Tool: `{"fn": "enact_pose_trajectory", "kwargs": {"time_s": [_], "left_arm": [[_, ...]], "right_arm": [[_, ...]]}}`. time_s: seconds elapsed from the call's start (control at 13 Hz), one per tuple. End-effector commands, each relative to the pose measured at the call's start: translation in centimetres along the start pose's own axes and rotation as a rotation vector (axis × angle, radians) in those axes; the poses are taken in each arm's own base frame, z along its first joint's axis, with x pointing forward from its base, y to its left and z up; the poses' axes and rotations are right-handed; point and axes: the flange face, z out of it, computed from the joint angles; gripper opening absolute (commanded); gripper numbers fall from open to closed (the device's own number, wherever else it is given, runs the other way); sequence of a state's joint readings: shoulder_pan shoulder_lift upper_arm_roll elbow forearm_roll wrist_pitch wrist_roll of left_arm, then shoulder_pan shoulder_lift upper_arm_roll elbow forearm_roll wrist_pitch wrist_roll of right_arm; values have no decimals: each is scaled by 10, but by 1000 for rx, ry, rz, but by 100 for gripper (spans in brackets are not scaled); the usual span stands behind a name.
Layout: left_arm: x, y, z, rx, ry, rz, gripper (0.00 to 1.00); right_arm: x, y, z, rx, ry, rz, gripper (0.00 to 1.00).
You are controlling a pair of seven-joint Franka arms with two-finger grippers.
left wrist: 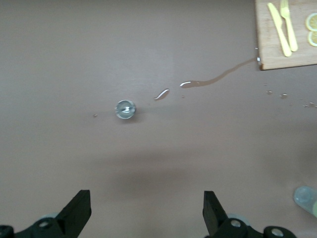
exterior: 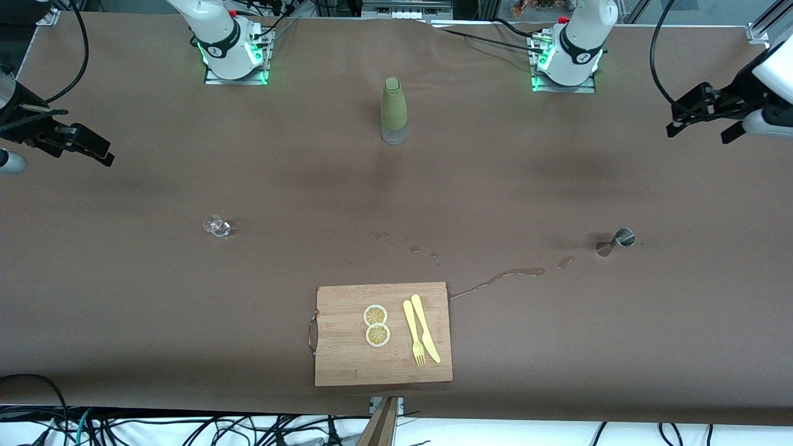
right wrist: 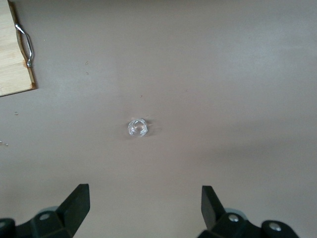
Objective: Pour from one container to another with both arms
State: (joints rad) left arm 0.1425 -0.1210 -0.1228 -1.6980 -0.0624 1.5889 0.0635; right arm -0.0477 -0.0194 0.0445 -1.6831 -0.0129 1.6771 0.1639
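Note:
A green bottle with a clear base stands upright between the two arm bases. A small clear glass sits on the brown table toward the right arm's end. A metal jigger stands toward the left arm's end. My left gripper hovers open and empty over the table's edge at its own end, well apart from the jigger. My right gripper hangs open and empty over the other end, apart from the glass.
A wooden cutting board near the front camera carries two lemon slices, a yellow knife and fork. A streak of spilled liquid and drops run from the board toward the jigger.

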Motion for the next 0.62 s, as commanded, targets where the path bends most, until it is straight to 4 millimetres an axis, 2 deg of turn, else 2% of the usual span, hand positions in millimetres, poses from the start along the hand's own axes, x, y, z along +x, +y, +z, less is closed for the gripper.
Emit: {"fn": "enact_pose_trajectory", "kwargs": {"time_s": [0.0, 0.54], "left_arm": [[-2, -11, 3, 75, 6, 36, 100], [4, -21, 24, 72, -9, 52, 100]], "right_arm": [[0, -2, -4, 14, 4, 8, 100], [1, -2, -5, 14, 7, 8, 100]]}}
